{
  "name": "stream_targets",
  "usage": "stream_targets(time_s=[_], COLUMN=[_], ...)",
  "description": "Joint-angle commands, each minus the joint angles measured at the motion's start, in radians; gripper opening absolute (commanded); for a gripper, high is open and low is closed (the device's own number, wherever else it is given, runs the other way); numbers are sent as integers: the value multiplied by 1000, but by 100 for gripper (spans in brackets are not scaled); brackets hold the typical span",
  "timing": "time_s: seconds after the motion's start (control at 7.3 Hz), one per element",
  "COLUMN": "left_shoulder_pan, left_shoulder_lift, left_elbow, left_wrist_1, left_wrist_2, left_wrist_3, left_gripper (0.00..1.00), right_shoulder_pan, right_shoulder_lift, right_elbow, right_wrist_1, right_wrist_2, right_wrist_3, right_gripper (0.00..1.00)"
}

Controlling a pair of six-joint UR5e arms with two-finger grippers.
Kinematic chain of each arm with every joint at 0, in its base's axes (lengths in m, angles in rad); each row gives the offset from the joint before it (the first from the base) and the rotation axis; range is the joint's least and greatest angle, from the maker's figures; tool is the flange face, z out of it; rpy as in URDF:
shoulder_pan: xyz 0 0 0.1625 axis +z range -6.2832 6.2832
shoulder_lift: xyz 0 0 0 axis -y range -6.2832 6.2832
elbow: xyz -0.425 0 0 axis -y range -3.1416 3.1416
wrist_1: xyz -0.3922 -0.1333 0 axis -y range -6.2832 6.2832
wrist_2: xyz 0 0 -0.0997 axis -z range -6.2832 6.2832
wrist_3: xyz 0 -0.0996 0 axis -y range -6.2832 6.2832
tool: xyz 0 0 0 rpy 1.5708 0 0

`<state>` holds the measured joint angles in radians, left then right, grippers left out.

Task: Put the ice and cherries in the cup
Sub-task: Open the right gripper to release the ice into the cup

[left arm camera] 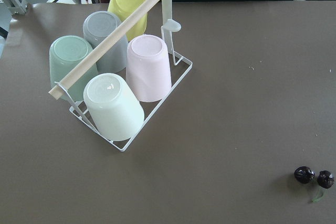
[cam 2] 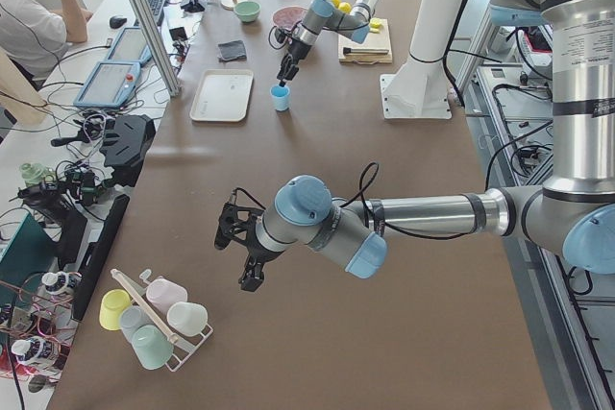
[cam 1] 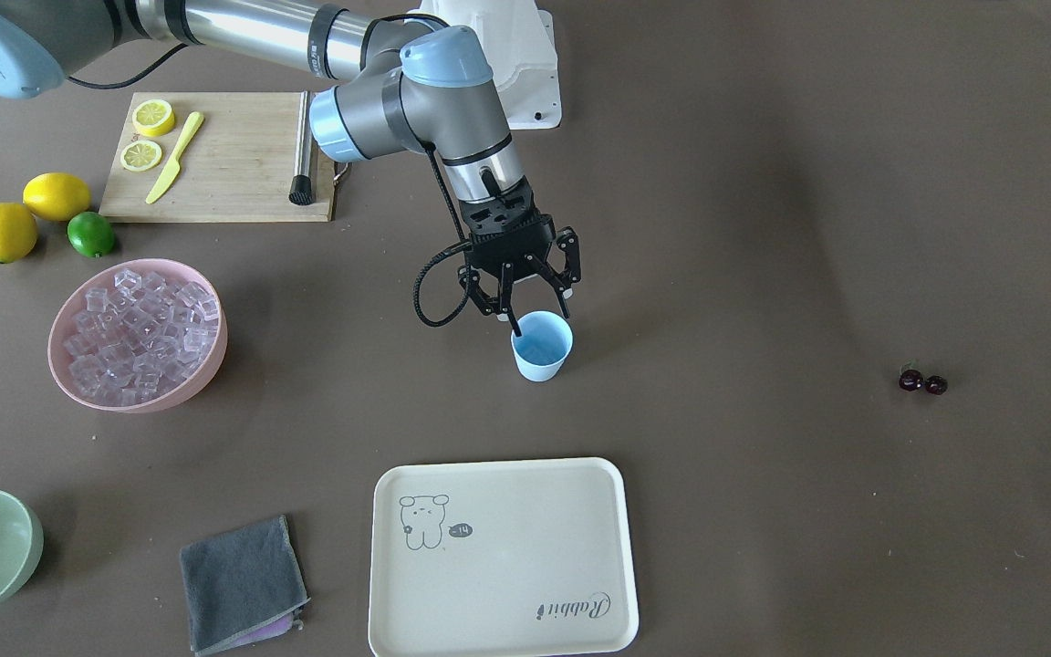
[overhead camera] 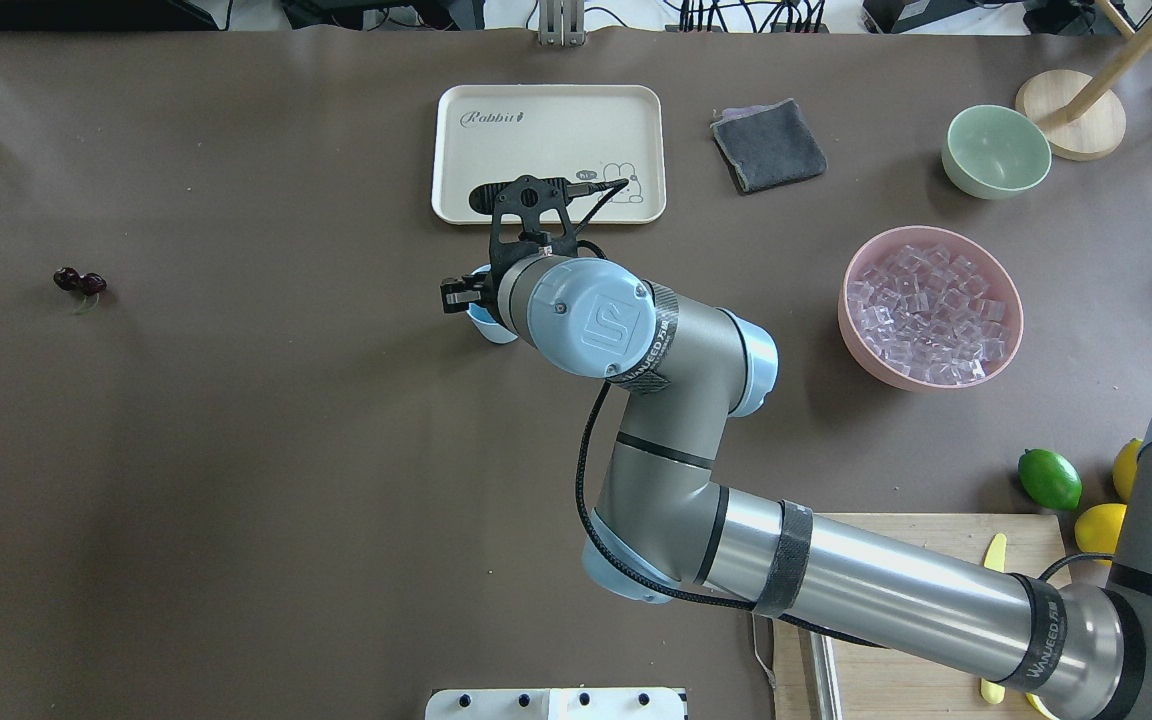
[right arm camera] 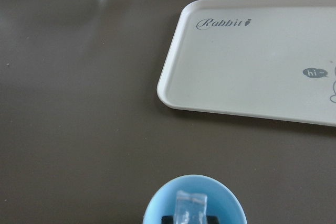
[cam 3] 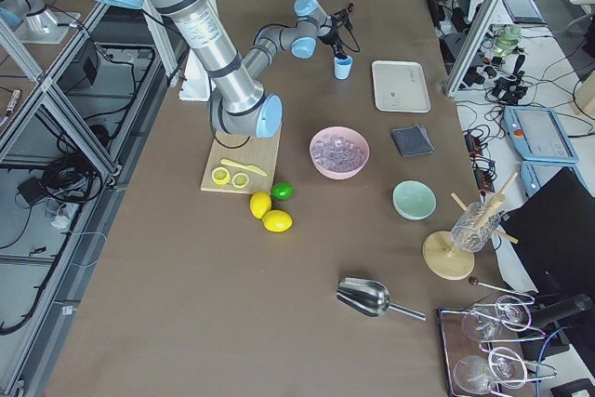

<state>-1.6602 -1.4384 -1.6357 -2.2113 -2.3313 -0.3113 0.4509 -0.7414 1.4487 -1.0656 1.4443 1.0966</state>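
Dial: laid flat on the overhead view, centred on the cup (cam 1: 542, 356), twelve pointing away from the robot
Fruit for the cup: the cherries (overhead camera: 80, 283) lie as a joined pair on the bare table at nine o'clock, well apart from the cup; neither arm touches them
Near arm: the left gripper (cam 2: 240, 258) hangs above the table at the cherries' end, touching nothing; only the side view shows it, with its jaws wide open
Cup: upright near mid-table; light blue
Far arm: the right gripper (cam 1: 530, 315) points down right over the cup's mouth; its jaws are opening, letting go of a clear ice cube (right arm camera: 190, 205)
Tray: the cream tray (overhead camera: 546, 150) lies at twelve o'clock, near the cup but apart
Cloth: the grey cloth (overhead camera: 768, 146) lies folded at about one o'clock
Bowls: the green bowl (overhead camera: 996, 150) stands at two o'clock; the pink bowl (overhead camera: 866, 360) stands at three o'clock, heaped with ice (overhead camera: 931, 315)
Citrus: the lime (overhead camera: 1049, 479) and lemons (overhead camera: 1101, 522) sit at about four o'clock, beside the cutting board (overhead camera: 946, 527)
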Motion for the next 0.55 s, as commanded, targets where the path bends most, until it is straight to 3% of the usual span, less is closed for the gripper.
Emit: stream_targets(time_s=[0.0, 0.14, 0.41], left_shoulder_pan=[0, 0, 0], left_shoulder_lift=[0, 0, -11], left_elbow=[1, -3, 2], left_wrist_1=[-2, -4, -2], left_wrist_2=[1, 0, 1], left_wrist_3=[0, 0, 0], left_gripper=[98, 98, 98], right_shoulder_pan=[59, 119, 219], right_shoulder_lift=[5, -28, -184], right_elbow=[25, 30, 170], right_wrist_1=[-19, -33, -45], right_wrist_2=[69, 179, 307], right_wrist_3=[-27, -56, -93], right_gripper=[100, 100, 100])
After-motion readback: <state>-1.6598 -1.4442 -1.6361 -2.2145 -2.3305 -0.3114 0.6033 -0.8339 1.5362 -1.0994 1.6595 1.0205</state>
